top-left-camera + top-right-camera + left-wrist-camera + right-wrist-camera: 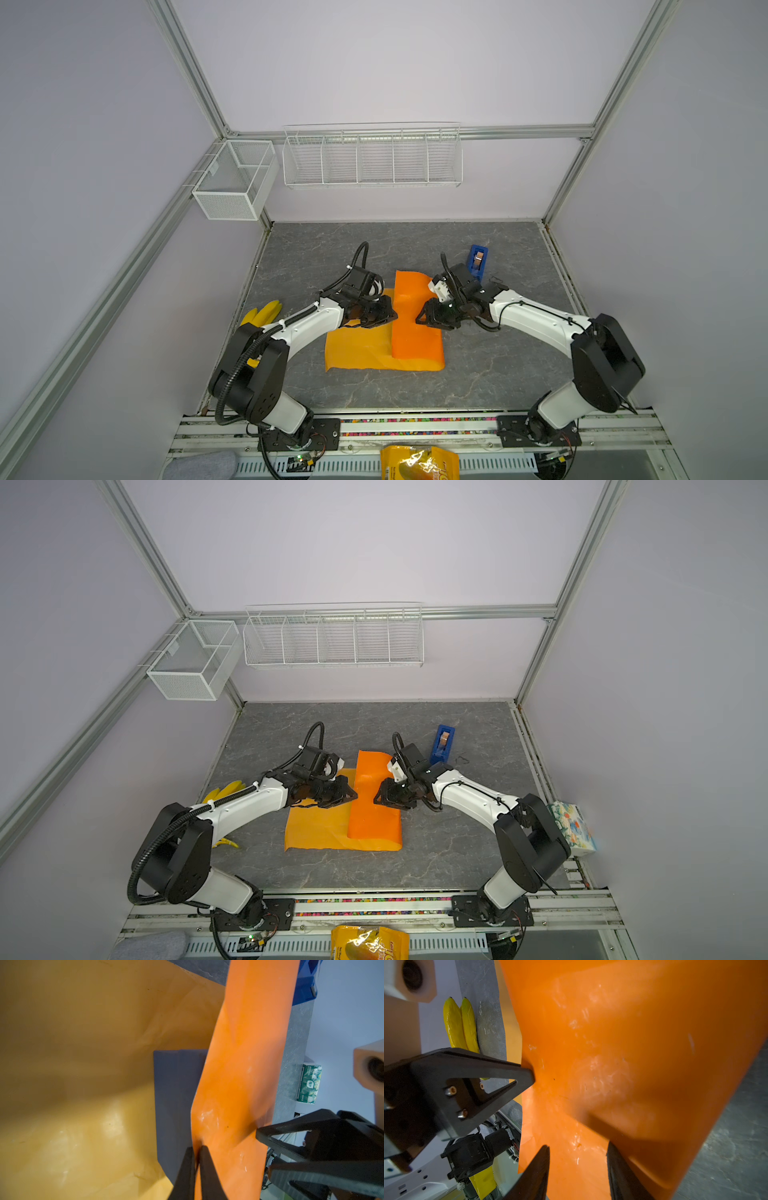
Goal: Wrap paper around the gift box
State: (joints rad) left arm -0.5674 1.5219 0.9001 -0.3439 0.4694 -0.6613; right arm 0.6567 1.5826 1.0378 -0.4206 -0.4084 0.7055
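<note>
The gift box (pixel 176 1095) sits mid-counter on the paper (pixel 415 332), mostly covered by a flap of that sheet folded over it. In the left wrist view a strip of the box's navy surface shows beside the flap's edge. In both top views the box is hidden, and only a raised hump in the orange paper (pixel 374 812) marks its place.

The rest of the sheet lies flat on the grey marbled counter (pixel 498 374), spreading toward the left arm's side.

The left tool (pixel 196 1149) is clenched on the free edge of the folded flap, its two black fingertips pinching the paper (pixel 239 1064) together just over the box. In both top views the left tool (pixel 392 316) meets the flap from the left.

The right tool (pixel 577 1147) faces it from the other side with its jaws standing apart, both fingertips resting against the orange paper (pixel 612 1064) and gripping nothing. In a top view the right tool (pixel 376 800) touches the hump's right edge.

A blue tape dispenser (pixel 478 259) stands behind the right arm's wrist, near the sheet's far corner. Yellow bananas (pixel 264 313) lie at the counter's left edge, partly hidden by the left arm. A tissue pack (pixel 573 829) sits at the right edge. A yellow snack bag (pixel 419 461) lies in front of the arm bases.
</note>
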